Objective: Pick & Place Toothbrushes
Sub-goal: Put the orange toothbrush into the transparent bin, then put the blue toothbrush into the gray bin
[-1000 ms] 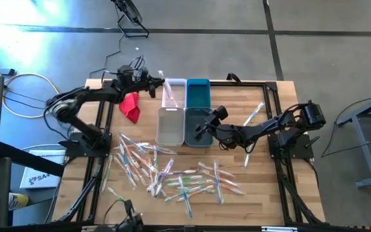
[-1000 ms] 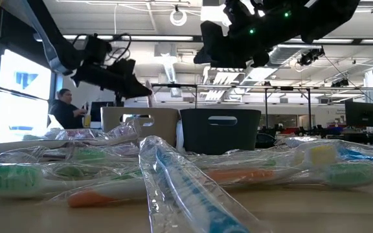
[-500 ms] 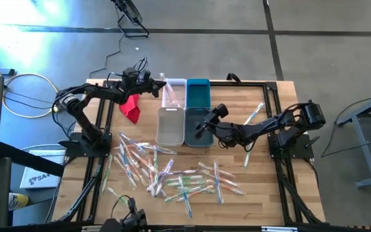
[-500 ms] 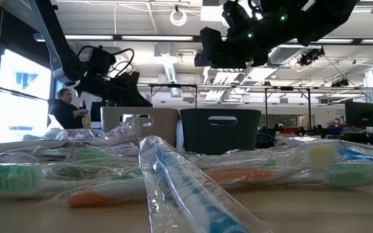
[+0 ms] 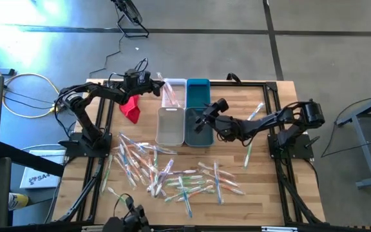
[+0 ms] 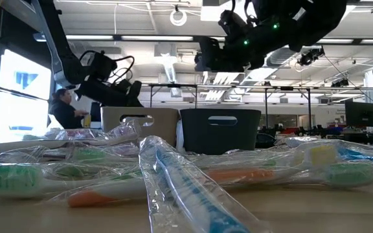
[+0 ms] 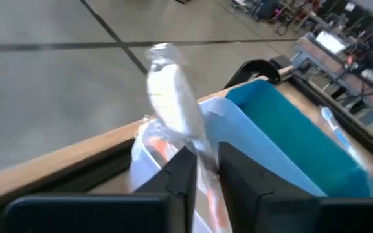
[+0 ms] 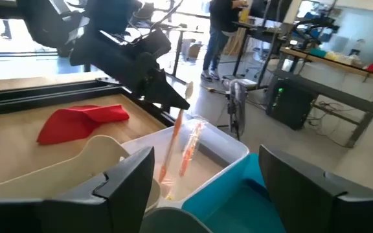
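My left gripper (image 5: 154,86) is at the far left, over the white far bin (image 5: 174,96), with a wrapped orange-handled toothbrush (image 7: 173,97) between its fingers. The right wrist view shows this gripper (image 8: 173,97) too, with the brush reaching down into the bin. My right gripper (image 5: 201,122) stands open and holds nothing above the dark teal near bin (image 5: 196,132). Many wrapped toothbrushes (image 5: 166,174) lie in a loose pile on the near half of the table. My left gripper pinches the toothbrush's wrapper (image 7: 203,152) between its two fingers, below the head end. The fingers come nearly level from the table's left and lie across the brush. The white head end (image 7: 167,84) sticks up past them. The handle end (image 8: 168,165) slants down into the white bin.
A teal far bin (image 5: 198,92) stands beside the white one, and a pale near bin (image 5: 170,125) beside the dark teal one. A red cloth (image 5: 131,106) lies left of the bins. Two stray toothbrushes (image 5: 253,116) lie at the right, under the right arm.
My left gripper has sunk toward the white far bin, carrying the toothbrush down with it. My right gripper has swung a little toward the table's far edge, staying open above the near bins.
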`<state>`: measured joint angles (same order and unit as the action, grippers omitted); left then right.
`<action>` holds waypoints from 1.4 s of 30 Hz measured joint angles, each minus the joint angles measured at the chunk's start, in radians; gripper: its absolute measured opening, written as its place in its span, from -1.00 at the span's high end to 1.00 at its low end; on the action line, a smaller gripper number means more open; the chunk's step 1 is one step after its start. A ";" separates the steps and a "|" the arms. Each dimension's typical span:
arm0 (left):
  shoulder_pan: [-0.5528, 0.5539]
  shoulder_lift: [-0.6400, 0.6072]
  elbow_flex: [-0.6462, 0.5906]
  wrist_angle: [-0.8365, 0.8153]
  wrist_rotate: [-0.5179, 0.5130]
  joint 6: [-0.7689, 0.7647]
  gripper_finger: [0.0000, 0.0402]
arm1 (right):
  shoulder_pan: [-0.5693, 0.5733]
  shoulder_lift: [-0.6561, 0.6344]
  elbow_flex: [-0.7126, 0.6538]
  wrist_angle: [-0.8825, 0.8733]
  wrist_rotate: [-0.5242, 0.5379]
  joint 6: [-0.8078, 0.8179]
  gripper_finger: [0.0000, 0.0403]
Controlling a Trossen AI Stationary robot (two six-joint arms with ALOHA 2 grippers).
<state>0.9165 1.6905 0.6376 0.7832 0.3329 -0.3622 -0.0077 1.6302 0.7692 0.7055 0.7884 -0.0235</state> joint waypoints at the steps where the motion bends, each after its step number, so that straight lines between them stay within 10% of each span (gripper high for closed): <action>1: 0.000 0.000 0.000 0.003 0.000 0.010 0.60 | -0.007 0.000 0.000 0.000 -0.029 0.000 -0.34; 13: -0.001 0.000 0.031 0.105 0.015 0.074 0.01 | -0.089 0.000 0.000 -0.050 -0.179 0.032 -0.34; 22: -0.037 -0.001 0.129 -0.227 0.056 0.095 -0.03 | -0.107 0.000 0.000 -0.080 -0.186 0.079 -0.34; 42: -0.132 -0.002 0.130 -0.165 0.045 0.149 -0.03 | -0.106 0.000 0.000 -0.086 -0.186 0.082 -0.34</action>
<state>0.7849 1.6890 0.7673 0.6181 0.3775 -0.2134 -0.1134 1.6302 0.7692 0.6199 0.6022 0.0589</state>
